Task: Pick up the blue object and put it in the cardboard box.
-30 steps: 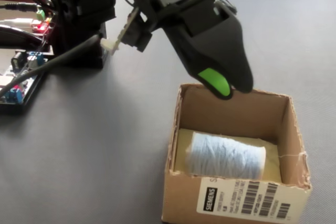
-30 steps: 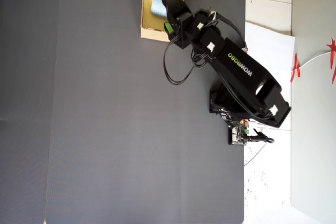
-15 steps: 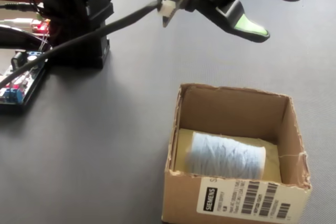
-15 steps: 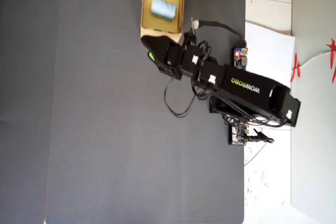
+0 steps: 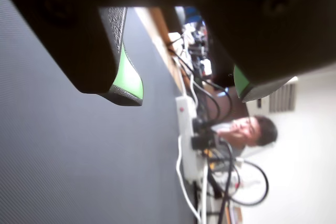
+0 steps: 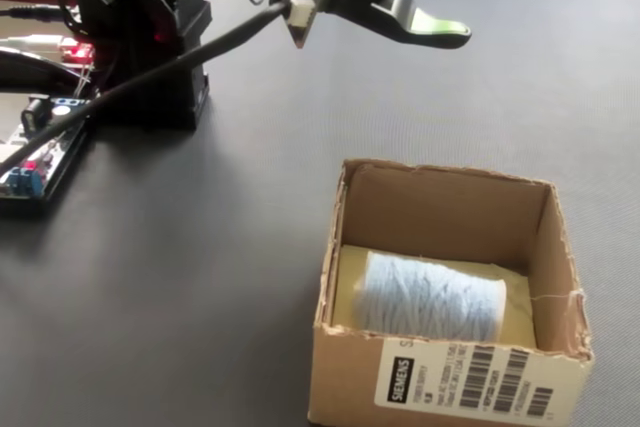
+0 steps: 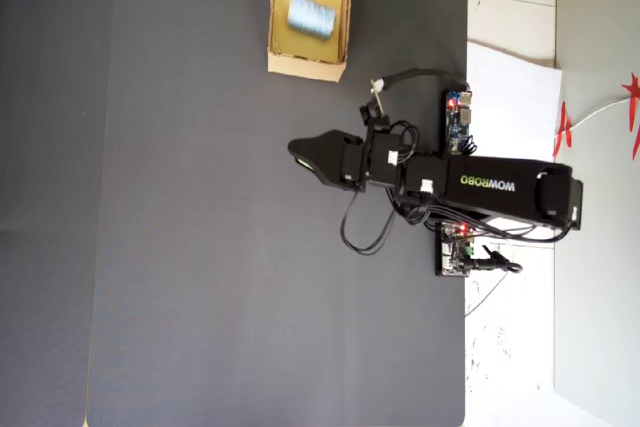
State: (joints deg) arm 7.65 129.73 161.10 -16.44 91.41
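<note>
- Already the pale blue thread roll lies on its side on the floor of the cardboard box; the overhead view shows the same, the roll near the far end of the box.
- My gripper holds nothing: in the wrist view my green-padded jaws stand spread, with only grey mat and distant clutter between them.
- A second ago I hung right over the box rim; since then I have lifted and swung away, so that I now sit well apart from the box, over bare mat, in the overhead view.
- In the fixed view only one green-tipped jaw shows, high at the far edge, clear of the box.
- The roll has not shifted across these pictures, so the drop looks settled.
- By my judgement the task is done; what remains is only to fold back toward my base.
</note>
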